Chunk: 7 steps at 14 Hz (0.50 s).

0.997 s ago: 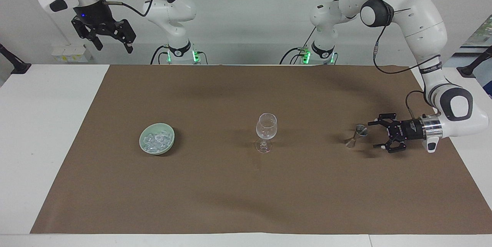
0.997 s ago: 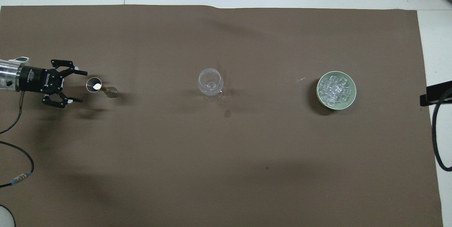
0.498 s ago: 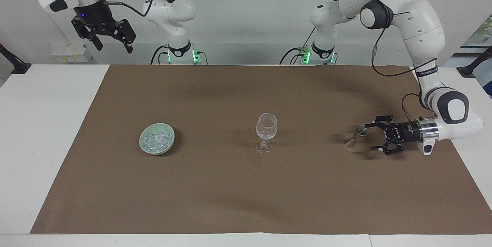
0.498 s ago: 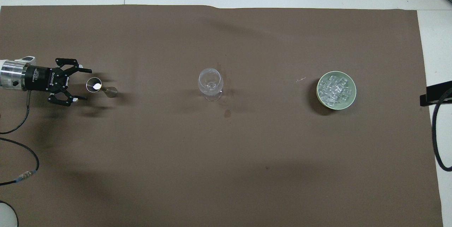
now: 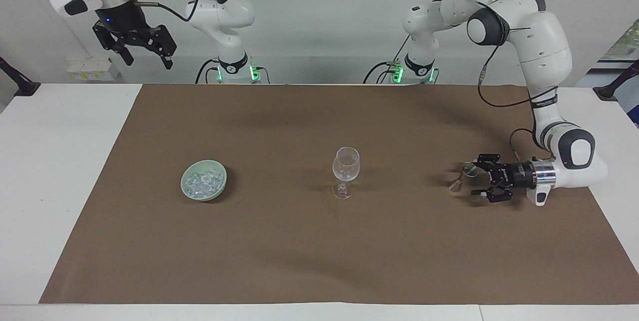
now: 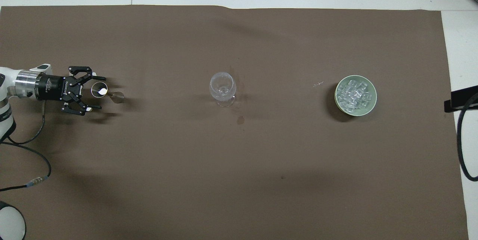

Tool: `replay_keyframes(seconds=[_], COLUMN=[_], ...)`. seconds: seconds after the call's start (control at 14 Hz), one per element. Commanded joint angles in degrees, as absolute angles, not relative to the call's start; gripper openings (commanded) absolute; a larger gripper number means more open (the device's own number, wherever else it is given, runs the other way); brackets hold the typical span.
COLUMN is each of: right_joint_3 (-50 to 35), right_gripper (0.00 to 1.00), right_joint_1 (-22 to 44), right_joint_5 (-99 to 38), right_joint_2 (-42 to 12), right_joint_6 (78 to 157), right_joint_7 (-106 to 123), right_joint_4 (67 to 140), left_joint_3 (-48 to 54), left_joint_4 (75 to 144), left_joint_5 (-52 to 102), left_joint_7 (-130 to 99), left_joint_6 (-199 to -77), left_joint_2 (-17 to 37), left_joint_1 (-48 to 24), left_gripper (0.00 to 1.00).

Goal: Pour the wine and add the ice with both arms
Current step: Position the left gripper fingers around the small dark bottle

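Low beside the hourglass-shaped metal jigger (image 5: pixel 462 176), the left hand (image 5: pixel 475 179) gapes; the right hand (image 5: pixel 148 58) gapes too, but raised high away from it.

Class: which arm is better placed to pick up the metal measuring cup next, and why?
Left. The left gripper is low and open, its fingers either side of the measuring cup. The right gripper waits raised high at the other end of the table.

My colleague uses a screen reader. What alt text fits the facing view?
The left gripper, open and lying sideways, brackets a small metal jigger on a brown mat. Along the mat stand an empty stemmed glass and a green bowl of ice. The right gripper waits raised, open.
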<state>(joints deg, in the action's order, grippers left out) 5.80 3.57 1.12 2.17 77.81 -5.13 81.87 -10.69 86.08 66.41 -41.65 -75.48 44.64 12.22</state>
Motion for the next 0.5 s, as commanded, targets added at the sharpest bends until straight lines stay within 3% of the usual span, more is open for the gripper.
replay_keyframes(seconds=[0.0,0.43], right_joint_3=[5.71,5.71], right_gripper=[1.0,1.0], right_joint_1=[3.25,3.25], right_joint_5=[0.62,0.62], right_joint_2=[3.34,3.34], right_joint_6=[78.57,78.57], right_joint_7=[-4.22,-4.22], right_joint_4=[83.32,83.32], left_joint_3=[-11.08,-10.9], left_joint_4=[86.57,87.45], left_joint_5=[68.37,69.87], left_joint_7=[-39.65,-35.68], left_joint_6=[-73.83,-72.6], left_joint_2=[44.91,44.91], left_joint_1=[12.13,11.95], left_gripper=[1.0,1.0])
